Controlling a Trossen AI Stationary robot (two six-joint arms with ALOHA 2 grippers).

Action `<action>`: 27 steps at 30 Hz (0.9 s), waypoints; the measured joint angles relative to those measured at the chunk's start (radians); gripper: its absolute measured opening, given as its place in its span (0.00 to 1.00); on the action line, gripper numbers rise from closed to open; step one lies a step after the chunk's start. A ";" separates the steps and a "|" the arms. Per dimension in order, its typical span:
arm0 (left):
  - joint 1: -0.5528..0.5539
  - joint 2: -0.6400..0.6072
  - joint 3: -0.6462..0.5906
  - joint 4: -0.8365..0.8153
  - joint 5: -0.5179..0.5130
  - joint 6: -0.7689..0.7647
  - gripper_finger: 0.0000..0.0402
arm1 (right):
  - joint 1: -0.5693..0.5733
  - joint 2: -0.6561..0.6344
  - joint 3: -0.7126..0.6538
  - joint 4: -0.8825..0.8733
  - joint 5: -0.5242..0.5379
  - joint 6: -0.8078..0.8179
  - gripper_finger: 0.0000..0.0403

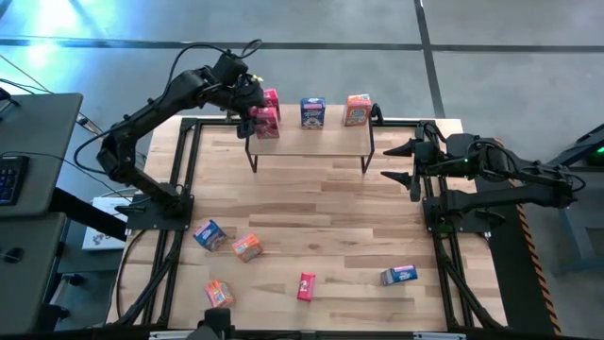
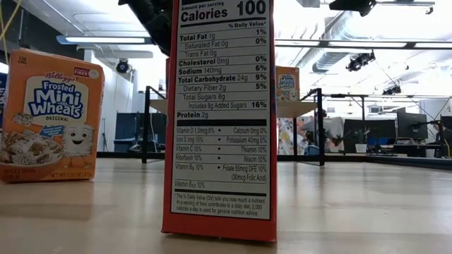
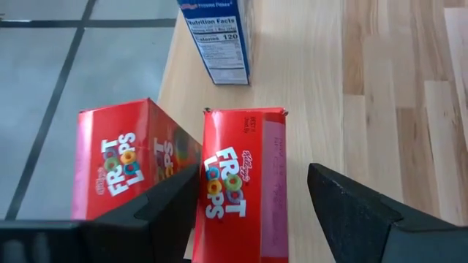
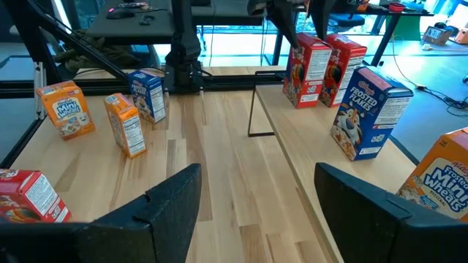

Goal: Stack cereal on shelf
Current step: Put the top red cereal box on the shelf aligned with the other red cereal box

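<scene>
The shelf [image 1: 311,140] stands at the table's far middle. On its top board stand two red boxes [image 1: 271,99] [image 1: 266,124] at the left end, a blue box [image 1: 313,111] and an orange box [image 1: 358,110]. My left gripper [image 1: 247,111] hovers over the left end, open. In the left wrist view its fingers [image 3: 172,201] stand on either side of the nearer red box [image 3: 241,190], which stands upright on the board beside the other red box [image 3: 121,161]. My right gripper [image 1: 389,162] waits open by the shelf's right end.
On the table's near half lie or stand a blue box [image 1: 209,233], two orange boxes [image 1: 247,247] [image 1: 219,293], a red box [image 1: 306,286] and a blue box [image 1: 399,275]. Bare wood lies between these and the shelf. Black frame rails run along both sides.
</scene>
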 joint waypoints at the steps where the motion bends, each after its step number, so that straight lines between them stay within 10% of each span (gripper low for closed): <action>1: 0.000 -0.005 0.000 0.000 -0.003 -0.005 0.61 | 0.000 0.000 0.000 0.000 0.000 0.000 0.64; 27: -0.027 -0.143 -0.121 -0.119 -0.131 -0.168 0.61 | 0.000 0.000 0.000 0.000 0.000 0.000 0.64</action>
